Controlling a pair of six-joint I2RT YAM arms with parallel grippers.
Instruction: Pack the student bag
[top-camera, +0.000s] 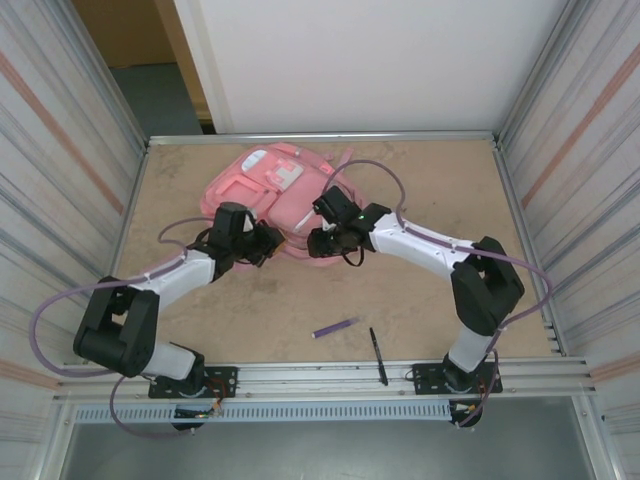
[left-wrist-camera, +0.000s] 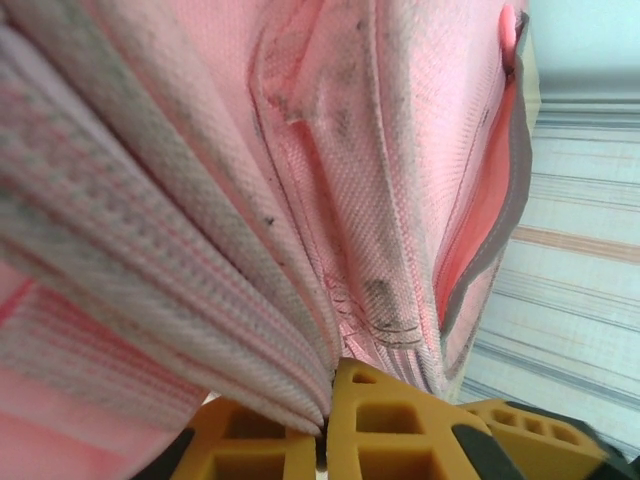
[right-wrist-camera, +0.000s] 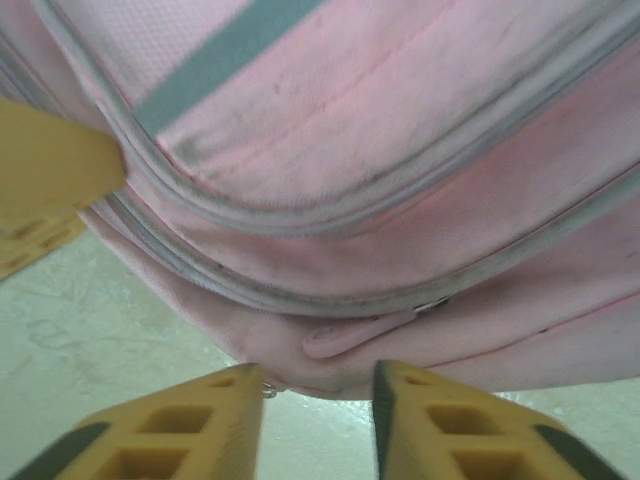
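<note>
The pink student bag lies flat at the back left of the table, white patch up. My left gripper sits at its near edge; in the left wrist view the left gripper is shut on a fold of the bag's pink fabric. My right gripper is at the bag's near right corner. In the right wrist view the right gripper stands open, with the bag's rim and a pink zip pull just beyond its fingertips, apart from them.
A purple pen and a black pen lie on the table near the front rail, between the arm bases. Striped walls close in both sides. A yellow finger of the left gripper shows at the left.
</note>
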